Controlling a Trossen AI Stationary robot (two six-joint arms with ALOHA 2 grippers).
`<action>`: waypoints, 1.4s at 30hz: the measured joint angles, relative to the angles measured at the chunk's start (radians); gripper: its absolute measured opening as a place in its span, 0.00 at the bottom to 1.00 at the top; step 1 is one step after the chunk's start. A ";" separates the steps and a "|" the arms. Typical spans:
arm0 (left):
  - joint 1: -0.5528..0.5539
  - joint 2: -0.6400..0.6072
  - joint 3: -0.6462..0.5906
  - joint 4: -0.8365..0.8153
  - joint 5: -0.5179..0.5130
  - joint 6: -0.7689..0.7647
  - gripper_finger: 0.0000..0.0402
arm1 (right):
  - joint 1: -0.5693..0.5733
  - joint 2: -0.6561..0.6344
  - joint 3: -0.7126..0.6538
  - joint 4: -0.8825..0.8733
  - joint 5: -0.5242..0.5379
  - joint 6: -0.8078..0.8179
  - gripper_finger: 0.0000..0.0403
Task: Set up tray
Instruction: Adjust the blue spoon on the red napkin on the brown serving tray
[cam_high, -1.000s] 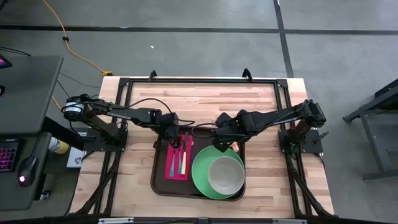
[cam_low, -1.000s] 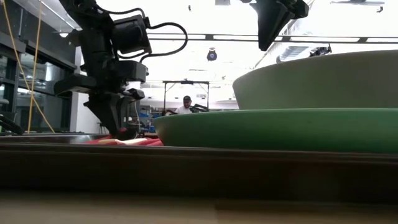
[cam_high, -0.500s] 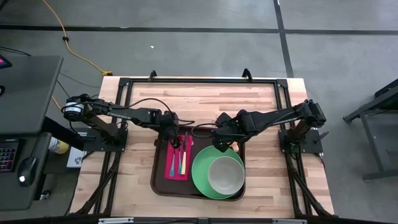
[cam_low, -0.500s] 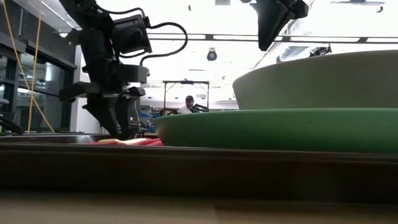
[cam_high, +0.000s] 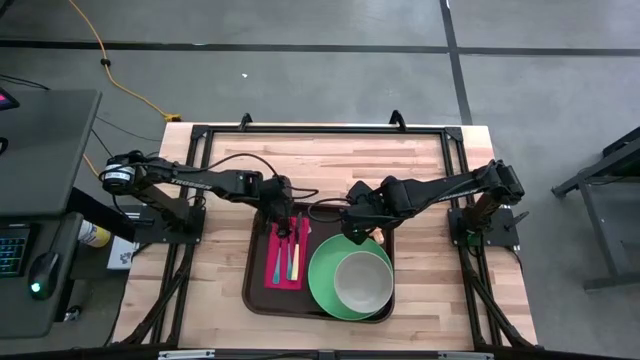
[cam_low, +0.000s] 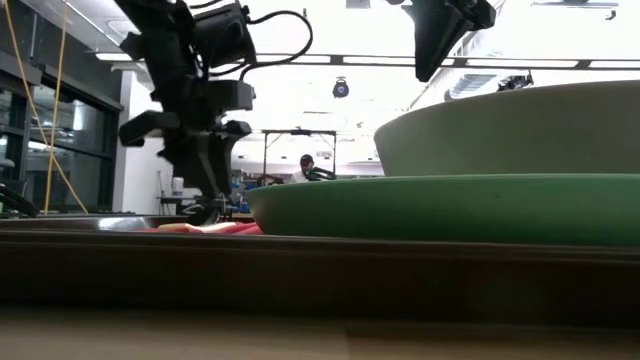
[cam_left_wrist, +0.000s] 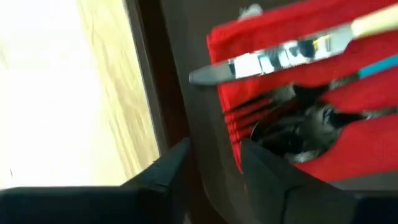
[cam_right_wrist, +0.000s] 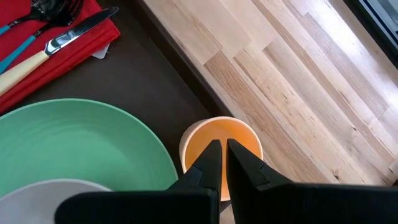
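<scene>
The dark brown tray (cam_high: 255, 296) lies on the wooden table. On its left part a red napkin (cam_high: 271, 262) carries a knife (cam_left_wrist: 280, 53) and dark teal-handled cutlery (cam_left_wrist: 298, 121). A green plate (cam_high: 322, 272) with a grey bowl (cam_high: 362, 282) fills the tray's right part, and an orange cup (cam_right_wrist: 239, 134) stands upright at its far right corner. My left gripper (cam_left_wrist: 214, 155) hovers open over the napkin's far end and the tray's far rim (cam_left_wrist: 196, 118). My right gripper (cam_right_wrist: 221, 149) hangs shut above the cup, raised high (cam_low: 428, 60).
Bare wooden tabletop (cam_high: 320, 160) stretches beyond the tray's far edge, inside a black frame. The plate (cam_low: 450, 205) and bowl (cam_low: 520, 130) stand tall near the low camera. A person (cam_low: 303, 165) shows far off in the room behind.
My left gripper has risen off the napkin's far end and shifted a little toward the table's right. The napkin and cutlery lie where they were. My right gripper has kept still.
</scene>
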 joint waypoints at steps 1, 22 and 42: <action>0.000 0.000 0.008 -0.001 0.008 0.000 0.39 | 0.000 0.000 0.000 0.000 0.000 0.000 0.00; -0.001 0.000 0.018 0.078 0.195 -0.001 0.04 | 0.000 0.000 0.000 0.000 0.008 0.000 0.00; -0.151 0.079 0.018 0.093 -0.052 -0.019 0.03 | 0.000 0.000 0.000 0.016 0.012 0.000 0.00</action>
